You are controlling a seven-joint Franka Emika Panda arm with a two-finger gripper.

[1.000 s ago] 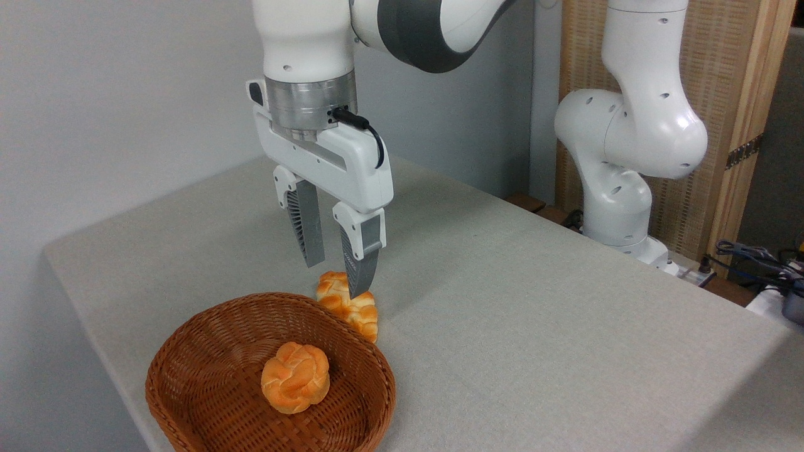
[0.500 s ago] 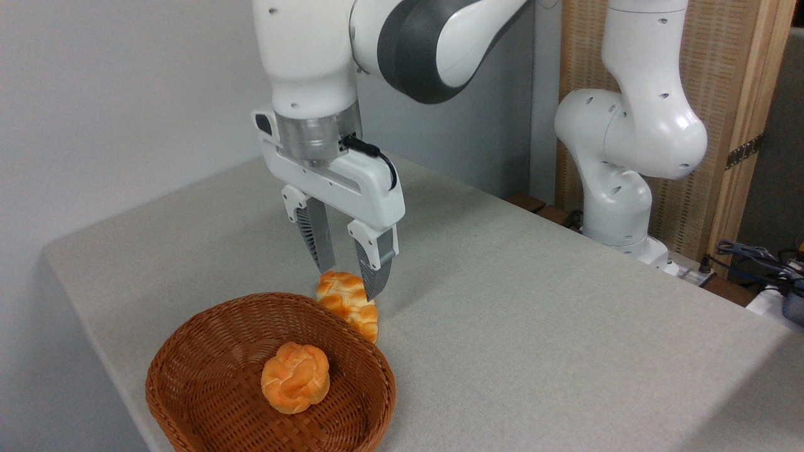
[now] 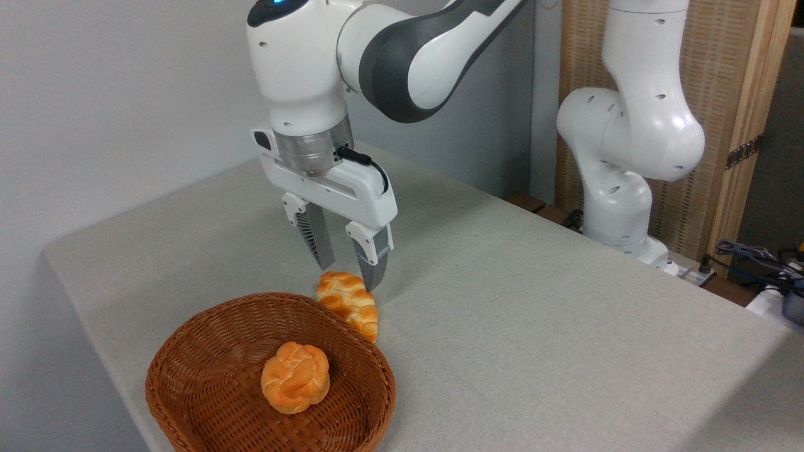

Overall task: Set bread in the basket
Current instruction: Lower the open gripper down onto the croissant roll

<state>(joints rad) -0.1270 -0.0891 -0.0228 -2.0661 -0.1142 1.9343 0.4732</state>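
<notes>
Hanging wrist-down from upper centre, white two-finger gripper (image 3: 349, 275) spread, empty, hovering just over golden braided oval bread (image 3: 347, 303) lying against reddish-brown wicker basket (image 3: 207, 351) rim, lower left.

No readable text, labels, brands, numbers or signs appear anywhere.

Spread fingers (image 3: 372, 271) above bread (image 3: 347, 303), beside basket (image 3: 188, 339)

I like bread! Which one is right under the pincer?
The long braided bread on the table, beside the basket. The round bun sits inside it.
</notes>
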